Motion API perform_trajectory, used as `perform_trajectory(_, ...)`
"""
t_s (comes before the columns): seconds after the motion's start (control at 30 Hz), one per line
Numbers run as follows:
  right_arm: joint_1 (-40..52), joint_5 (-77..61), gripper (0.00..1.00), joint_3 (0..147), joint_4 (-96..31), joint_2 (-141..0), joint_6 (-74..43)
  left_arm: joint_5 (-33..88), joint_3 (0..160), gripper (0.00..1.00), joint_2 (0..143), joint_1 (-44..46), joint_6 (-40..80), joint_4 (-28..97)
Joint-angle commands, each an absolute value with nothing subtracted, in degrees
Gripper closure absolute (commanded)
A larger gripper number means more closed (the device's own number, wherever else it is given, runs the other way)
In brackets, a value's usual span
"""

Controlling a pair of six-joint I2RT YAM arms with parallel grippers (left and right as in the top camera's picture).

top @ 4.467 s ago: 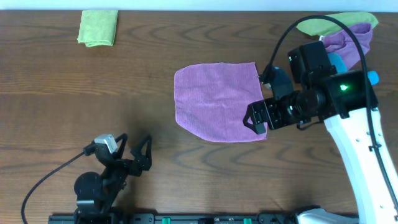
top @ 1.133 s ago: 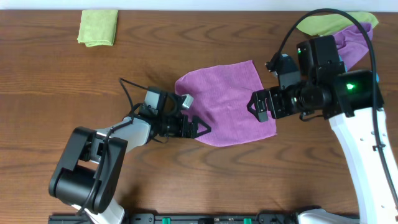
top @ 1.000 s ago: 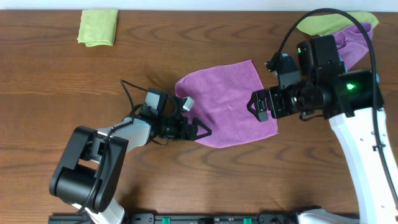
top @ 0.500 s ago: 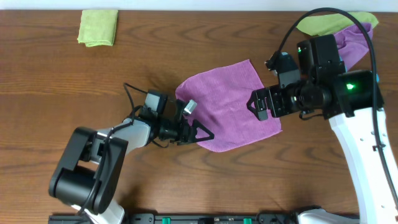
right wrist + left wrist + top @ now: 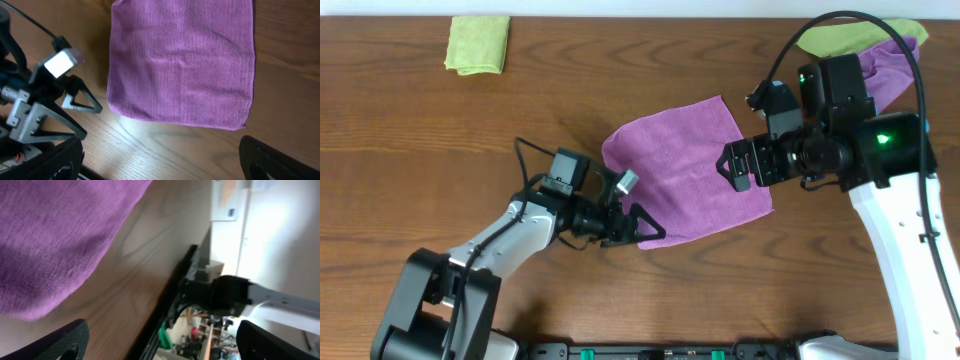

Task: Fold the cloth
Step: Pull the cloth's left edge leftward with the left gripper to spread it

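Swung in from the near-left of the bench (image 5: 440, 150), the left hand (image 5: 648, 228) now sits spread at the lower edge of the cloth (image 5: 685, 160), which lies flat mid-bench, slightly turned. At its right edge the right hand (image 5: 738, 170) hovers, also spread.

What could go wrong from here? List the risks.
1. The left gripper, open, sits at the near-left edge of the cloth; closing there may catch only the hem, or bare table.
2. The right gripper, also open, is at the opposite edge; unequal grasps could skew the fold.
3. The cloth lies tilted, so corners may not meet.
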State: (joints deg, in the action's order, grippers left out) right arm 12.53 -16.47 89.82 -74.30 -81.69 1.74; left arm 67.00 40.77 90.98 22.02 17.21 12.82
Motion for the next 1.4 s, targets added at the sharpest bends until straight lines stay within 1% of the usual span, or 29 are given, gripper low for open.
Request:
perform_trajectory(0.0,11.92,-16.25,0.01,90.0,-74.04,-81.1,2.46,59.46,40.66,0.05,90.08,23.07,13.67,14.37)
perform_trajectory(0.1,11.92,-15.27,0.01,90.0,-73.71,-81.12,2.46,54.28,40.66,0.05,90.08,23.44,13.65,14.28)
perform_trajectory(0.2,11.9,-13.41,0.01,90.0,-73.19,-81.12,2.44,53.41,40.66,0.05,90.08,23.44,13.26,12.8)
perform_trajectory(0.27,11.9,-12.8,0.03,90.0,-72.86,-81.12,2.44,53.67,40.66,0.05,90.08,23.44,13.28,11.05)
perform_trajectory(0.33,11.9,-12.82,0.07,90.0,-72.73,-81.12,2.44,53.87,40.66,0.05,90.08,23.44,13.32,8.95)
perform_trajectory(0.37,11.9,-12.82,0.11,90.0,-72.71,-81.12,2.44,54.15,40.66,0.05,90.08,23.44,13.34,7.31)
perform_trajectory(0.4,11.9,-12.82,0.21,90.0,-72.66,-81.12,2.44,55.33,40.66,0.05,90.08,23.4,13.58,5.32)
perform_trajectory(0.43,11.9,-12.82,0.28,90.0,-72.64,-81.12,2.42,56.9,40.66,0.05,90.08,23.33,14.28,3.22)
perform_trajectory(0.5,11.9,-12.82,0.4,90.0,-72.62,-81.12,2.42,60.05,40.66,0.05,90.08,23.24,17.17,-2.7)
perform_trajectory(0.53,11.9,-12.84,0.41,90.0,-72.62,-81.12,2.39,60.95,40.66,0.01,90.08,23.24,20.12,-7.14)
perform_trajectory(0.57,11.9,-12.82,0.41,90.0,-72.62,-81.12,2.33,61.12,40.66,0.05,90.08,23.24,21.91,-10.17)
perform_trajectory(0.63,11.9,-12.8,0.39,90.0,-72.62,-81.12,2.2,61.06,40.66,0.08,90.11,23.24,24.69,-16.95)
perform_trajectory(0.7,11.9,-12.43,0.39,90.0,-72.62,-81.12,2.22,60.6,40.66,0.15,90.08,23.24,26.15,-22.74)
perform_trajectory(0.77,11.9,-11.44,0.37,90.0,-72.47,-81.12,2.22,56.73,40.69,0.19,90.08,23.24,27.81,-25.76)
perform_trajectory(0.83,11.9,-10.31,0.36,90.0,-71.88,-81.12,2.26,51.7,40.69,0.33,90.11,23.24,27.9,-25.04)
perform_trajectory(0.87,11.9,-9.56,0.39,90.0,-71.48,-81.12,2.26,48.73,40.69,0.46,90.11,23.27,27.92,-24.29)
perform_trajectory(0.9,11.9,-8.71,0.43,90.0,-71.0,-81.12,2.26,44.91,40.69,0.57,90.11,23.27,28.12,-23.68)
perform_trajectory(0.93,11.9,-8.27,0.49,90.0,-70.67,-81.12,2.26,42.48,40.69,0.61,90.11,23.27,28.75,-23.35)
perform_trajectory(0.97,11.84,-7.68,0.64,90.0,-70.28,-81.12,2.28,39.11,40.69,0.7,90.11,23.27,29.87,-23.33)
perform_trajectory(1.0,11.66,-7.49,0.76,90.0,-70.0,-81.12,2.26,37.3,40.71,0.8,90.11,23.27,30.33,-23.35)
perform_trajectory(1.03,11.4,-7.51,0.88,90.0,-69.65,-81.12,2.26,35.07,40.84,0.94,90.11,23.27,30.48,-23.31)
perform_trajectory(1.07,11.2,-7.51,0.95,90.0,-69.41,-81.12,2.26,34.04,40.95,0.94,90.11,23.27,30.5,-23.31)
perform_trajectory(1.1,11.05,-7.51,0.98,90.0,-69.17,-81.12,2.26,33.17,41.1,0.94,90.11,23.27,30.5,-23.33)
perform_trajectory(1.3,10.04,-7.49,0.99,89.91,-68.05,-81.25,2.31,23.97,41.65,0.94,90.15,23.27,31.31,-23.31)
perform_trajectory(1.37,10.04,-7.49,0.98,89.82,-67.31,-81.76,2.46,21.56,42.74,0.94,90.59,23.24,30.55,-21.56)
